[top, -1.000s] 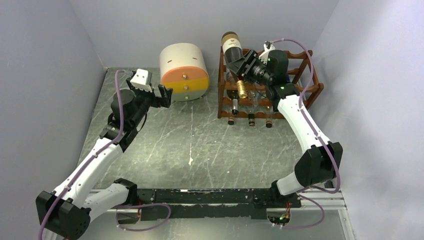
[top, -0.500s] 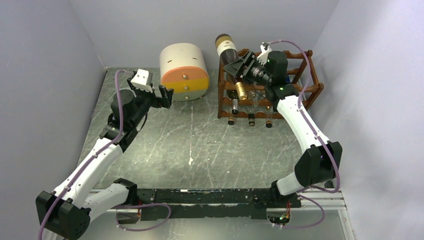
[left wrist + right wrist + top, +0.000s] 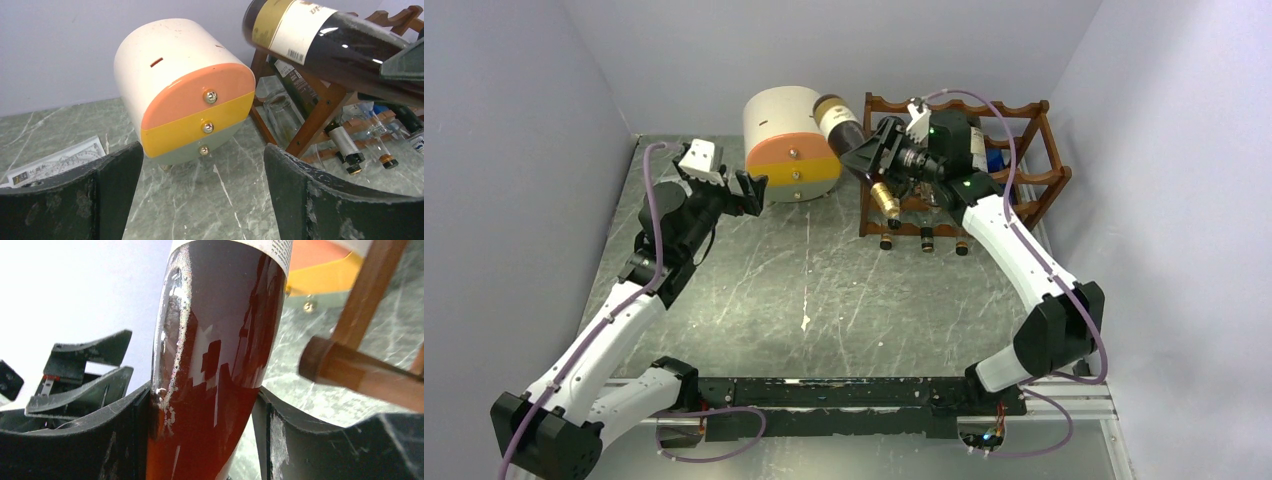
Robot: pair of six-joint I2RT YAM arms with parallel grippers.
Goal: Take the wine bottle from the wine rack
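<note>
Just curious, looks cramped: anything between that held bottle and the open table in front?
The drawer unit sits close beside the base of the wine bottle; toward the table in front, nothing visible blocks it.

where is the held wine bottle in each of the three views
Top external: wine bottle top centre, tilted, beside the drawer unit.
Left wrist: wine bottle upper right, slanting over the wine rack.
Right wrist: wine bottle centre, between the jaws.
Shared landmark: drawer unit, in all three.

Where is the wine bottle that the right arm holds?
In the top view the wine bottle hangs tilted in the right end effector, at the left end of the wine rack, its base beside the drawer unit.
</note>
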